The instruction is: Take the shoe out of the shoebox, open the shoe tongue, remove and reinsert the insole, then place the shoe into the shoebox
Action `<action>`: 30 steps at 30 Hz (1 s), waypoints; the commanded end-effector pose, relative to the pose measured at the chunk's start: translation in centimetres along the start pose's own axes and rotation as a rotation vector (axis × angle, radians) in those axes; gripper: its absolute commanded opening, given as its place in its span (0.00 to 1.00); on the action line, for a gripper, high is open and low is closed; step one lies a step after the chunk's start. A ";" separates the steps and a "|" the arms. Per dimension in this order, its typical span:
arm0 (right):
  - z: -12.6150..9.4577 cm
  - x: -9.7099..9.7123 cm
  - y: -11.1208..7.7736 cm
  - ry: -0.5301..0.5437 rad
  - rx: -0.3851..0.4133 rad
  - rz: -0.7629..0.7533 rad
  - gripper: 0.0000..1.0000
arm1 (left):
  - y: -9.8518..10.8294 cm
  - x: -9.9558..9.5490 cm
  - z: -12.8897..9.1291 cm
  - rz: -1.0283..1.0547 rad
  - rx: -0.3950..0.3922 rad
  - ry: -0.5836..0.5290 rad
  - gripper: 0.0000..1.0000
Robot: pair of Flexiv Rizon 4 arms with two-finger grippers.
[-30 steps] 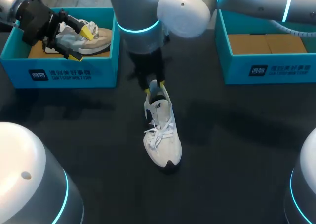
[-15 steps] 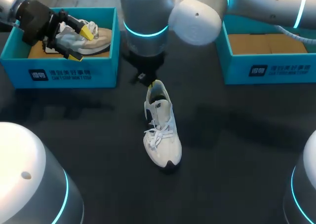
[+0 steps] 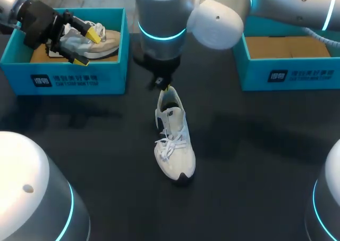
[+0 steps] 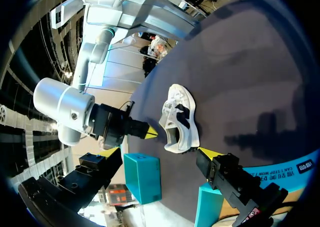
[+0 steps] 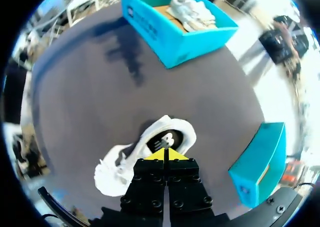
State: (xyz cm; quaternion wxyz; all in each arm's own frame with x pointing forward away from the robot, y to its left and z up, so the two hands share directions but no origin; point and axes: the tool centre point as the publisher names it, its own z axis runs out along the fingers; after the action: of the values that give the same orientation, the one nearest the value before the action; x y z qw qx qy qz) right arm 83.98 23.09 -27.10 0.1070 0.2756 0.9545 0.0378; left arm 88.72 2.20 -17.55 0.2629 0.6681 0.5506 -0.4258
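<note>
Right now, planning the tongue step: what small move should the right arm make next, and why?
Probably part the right fingers and lower them to the shoe: they are shut just above its heel, and it already stands out on the table.

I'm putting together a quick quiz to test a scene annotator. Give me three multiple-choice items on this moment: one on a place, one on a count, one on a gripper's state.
1. Where is the white shoe nearest the right gripper?
A) on the table, outside any box
B) inside a box
C) balanced on a box rim

2. How many teal shoeboxes stand on the table?
A) one
B) two
C) three

3. The right gripper's fingers are:
A) spread wide apart
B) shut, tips together
C) clamped on a box wall

Answers:
1 A: the shoe lies on the dark tabletop between the boxes.
2 B: there is only the left shoebox and the right shoebox.
3 B: the right wrist view shows the yellow tips meeting.
</note>
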 end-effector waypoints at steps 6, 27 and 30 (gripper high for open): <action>0.9 -2.1 0.8 0.023 0.045 -0.280 0.27 | -0.1 0.0 0.0 0.001 -0.002 0.004 1.00; 5.8 -3.9 2.1 -0.022 0.060 -0.460 0.62 | -0.1 0.0 0.0 0.001 -0.002 0.004 1.00; 6.3 -4.1 1.8 -0.017 0.062 -0.461 0.69 | -0.1 0.0 0.0 0.001 -0.002 0.004 1.00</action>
State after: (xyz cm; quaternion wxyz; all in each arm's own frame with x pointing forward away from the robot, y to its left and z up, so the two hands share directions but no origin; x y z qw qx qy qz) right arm 89.39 22.60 -31.74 0.1147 0.0540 0.9917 -0.0214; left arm 88.72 2.20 -17.55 0.2629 0.6681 0.5507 -0.4258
